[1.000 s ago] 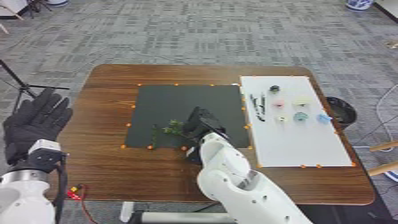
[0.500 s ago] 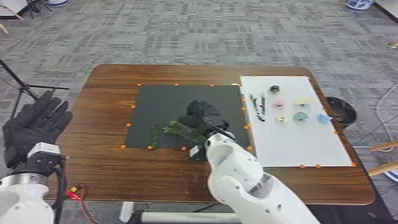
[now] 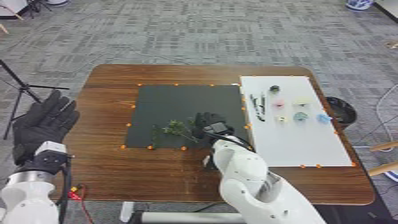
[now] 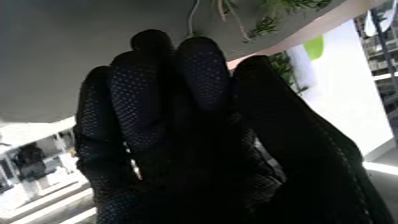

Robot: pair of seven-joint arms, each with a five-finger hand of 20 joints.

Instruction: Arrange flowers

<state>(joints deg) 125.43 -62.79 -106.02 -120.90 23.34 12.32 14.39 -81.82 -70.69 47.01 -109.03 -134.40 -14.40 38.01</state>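
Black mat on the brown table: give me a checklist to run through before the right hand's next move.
1. Leafy green sprigs lying on the black mat: ok.
2. Right hand partly open, fingers bent: ok.
3. Right fingertips free of the sprigs' thin stems: cannot tell; they look very close in the right wrist view.
4. Left hand, in its black fabric glove, away from the mat: ok, it is at the table's left edge.
5. Small pink flower and light blue flower away from both hands: ok, they lie on the white board.
6. Those two flowers placed on the mat with the greenery: not ok.
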